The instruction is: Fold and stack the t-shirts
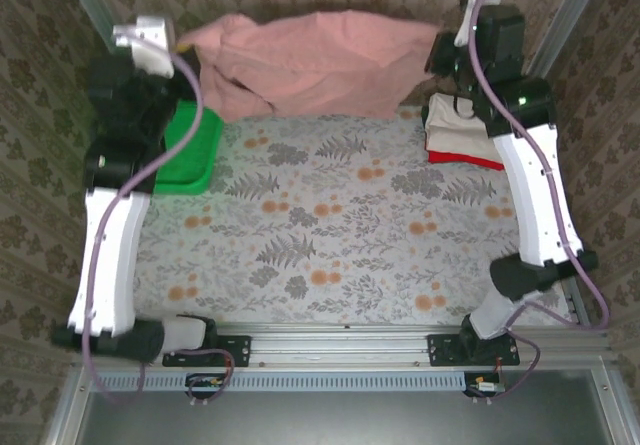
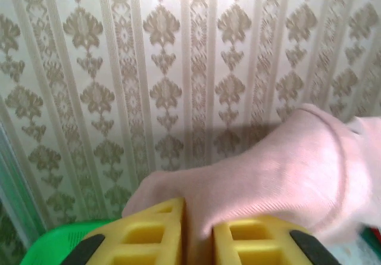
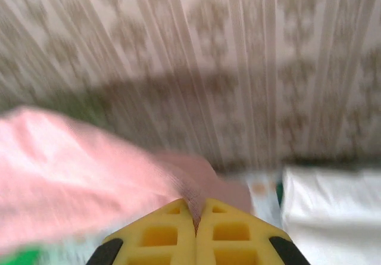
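**Pink t-shirt (image 1: 310,65) hangs stretched between both hands**

The left hand (image 2: 199,244) pinches one top corner, with cloth bunched between its yellow fingers (image 2: 149,235). The right hand (image 3: 195,217) has its fingers pressed together on the opposite edge. Both hands are raised near the papered wall and well apart, so the shirt spans the gap between them and sags in the middle above the flowered tabletop (image 1: 330,225). Held like that, I'd say it is being spread open so it can go down flat for folding. Just below the right hand sits the folded pile, a cream shirt (image 1: 448,120) over a red one (image 1: 465,157). Under the left hand is a green basket (image 1: 190,155). The open tabletop on the near side of both hands looks the likely place to lay it.
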`<control>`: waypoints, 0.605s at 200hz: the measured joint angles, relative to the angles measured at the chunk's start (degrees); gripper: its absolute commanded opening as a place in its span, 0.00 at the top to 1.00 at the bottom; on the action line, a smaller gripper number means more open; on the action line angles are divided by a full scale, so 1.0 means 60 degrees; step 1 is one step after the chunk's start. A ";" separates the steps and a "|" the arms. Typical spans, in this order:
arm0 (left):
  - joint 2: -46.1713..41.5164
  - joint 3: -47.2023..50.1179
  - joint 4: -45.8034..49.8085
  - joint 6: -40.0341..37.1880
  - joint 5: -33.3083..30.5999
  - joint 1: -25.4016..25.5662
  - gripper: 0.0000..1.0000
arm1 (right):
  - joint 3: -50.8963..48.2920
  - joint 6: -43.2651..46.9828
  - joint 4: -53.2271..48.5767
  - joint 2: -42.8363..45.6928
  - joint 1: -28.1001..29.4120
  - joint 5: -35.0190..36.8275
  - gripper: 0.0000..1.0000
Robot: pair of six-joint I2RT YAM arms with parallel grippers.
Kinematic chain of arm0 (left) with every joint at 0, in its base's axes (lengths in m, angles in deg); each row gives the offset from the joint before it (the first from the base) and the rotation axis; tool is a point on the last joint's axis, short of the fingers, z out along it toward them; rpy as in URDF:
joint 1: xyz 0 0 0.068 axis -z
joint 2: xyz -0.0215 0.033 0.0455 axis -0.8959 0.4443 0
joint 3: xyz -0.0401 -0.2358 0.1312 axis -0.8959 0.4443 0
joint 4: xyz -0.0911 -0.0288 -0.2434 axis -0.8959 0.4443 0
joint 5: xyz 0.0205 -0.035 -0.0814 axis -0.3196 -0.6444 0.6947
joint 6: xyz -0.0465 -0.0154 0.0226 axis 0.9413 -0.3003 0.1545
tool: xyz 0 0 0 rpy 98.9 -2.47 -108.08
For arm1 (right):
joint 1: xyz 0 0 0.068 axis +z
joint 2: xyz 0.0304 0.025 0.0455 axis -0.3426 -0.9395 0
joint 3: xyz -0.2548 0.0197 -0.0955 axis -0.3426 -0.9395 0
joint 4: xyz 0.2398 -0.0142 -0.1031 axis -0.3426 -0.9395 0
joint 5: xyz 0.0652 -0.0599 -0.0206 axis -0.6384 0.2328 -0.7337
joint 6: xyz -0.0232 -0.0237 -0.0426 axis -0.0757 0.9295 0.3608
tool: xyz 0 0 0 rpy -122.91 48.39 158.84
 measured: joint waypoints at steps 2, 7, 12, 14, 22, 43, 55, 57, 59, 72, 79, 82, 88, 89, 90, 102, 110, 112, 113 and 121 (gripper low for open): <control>-0.0299 0.0423 -0.0142 -0.0004 0.0022 0.0022 0.74 | -0.0550 -0.0018 0.0113 0.0251 0.0004 -0.0029 0.99; -0.0896 0.1362 -0.0572 0.0062 0.0018 0.0062 0.72 | -0.1876 -0.0051 0.0455 0.0820 0.0000 -0.0146 0.99; -0.1606 0.2517 -0.1071 0.0149 0.0055 0.0135 0.68 | -0.3155 -0.0117 0.0721 0.1344 0.0004 -0.0219 1.00; -0.1905 0.3031 -0.1220 0.0175 0.0073 0.0164 0.66 | -0.3676 -0.0146 0.0798 0.1555 0.0000 -0.0266 1.00; -0.2849 0.4601 -0.1727 0.0339 0.0120 0.0291 0.51 | -0.5410 -0.0299 0.1177 0.2204 0.0004 -0.0408 1.00; -0.4481 0.8703 -0.3067 0.1169 0.0124 0.0729 0.28 | -0.9460 -0.0834 0.1949 0.3475 0.0004 -0.0878 1.00; -0.4907 1.0491 -0.3024 0.1668 0.0117 0.0914 0.26 | -1.1071 -0.1107 0.2222 0.3952 0.0022 -0.1151 0.98; -0.4994 1.0783 -0.2936 0.1759 0.0106 0.0951 0.26 | -1.1322 -0.1169 0.2262 0.4033 0.0040 -0.1177 0.97; -0.5027 1.0954 -0.2889 0.1840 0.0091 0.0962 0.25 | -1.1573 -0.1213 0.2288 0.4124 0.0062 -0.1213 0.97; -0.5701 1.1967 -0.2135 0.2379 0.0000 0.1009 0.21 | -1.2692 -0.1519 0.2313 0.4634 0.0146 -0.1366 0.89; -0.6237 1.2171 -0.1770 0.2637 -0.0069 0.1009 0.18 | -1.3143 -0.1657 0.2269 0.4929 0.0189 -0.1410 0.73; -0.6393 1.2193 -0.1698 0.2703 -0.0073 0.1009 0.17 | -1.3245 -0.1716 0.2255 0.5013 0.0197 -0.1421 0.68; -0.6772 1.2196 -0.1650 0.2889 -0.0142 0.1009 0.16 | -1.3482 -0.1814 0.2262 0.5235 0.0219 -0.1457 0.60; -0.6852 1.2185 -0.1654 0.2903 -0.0164 0.1009 0.15 | -1.3533 -0.1883 0.2262 0.5289 0.0222 -0.1457 0.60; -0.6885 1.2182 -0.1657 0.2911 -0.0178 0.1009 0.15 | -1.3555 -0.1909 0.2262 0.5315 0.0226 -0.1461 0.59; -0.7300 1.2029 -0.1741 0.3213 -0.0390 0.1009 0.15 | -1.3795 -0.2018 0.2229 0.5719 0.0237 -0.1479 0.58; -0.7238 1.1868 -0.1789 0.3300 -0.0510 0.1009 0.16 | -1.3814 -0.2102 0.2186 0.5920 0.0237 -0.1461 0.55; -0.7187 1.1817 -0.1789 0.3315 -0.0546 0.1009 0.16 | -1.3814 -0.2098 0.2178 0.5949 0.0237 -0.1453 0.54; -0.7169 1.1795 -0.1789 0.3322 -0.0557 0.1009 0.16 | -1.3814 -0.2095 0.2182 0.5974 0.0237 -0.1450 0.54; -0.6754 1.1591 -0.1781 0.3410 -0.0721 0.1009 0.16 | -1.3792 -0.2175 0.2120 0.6124 0.0273 -0.1395 0.48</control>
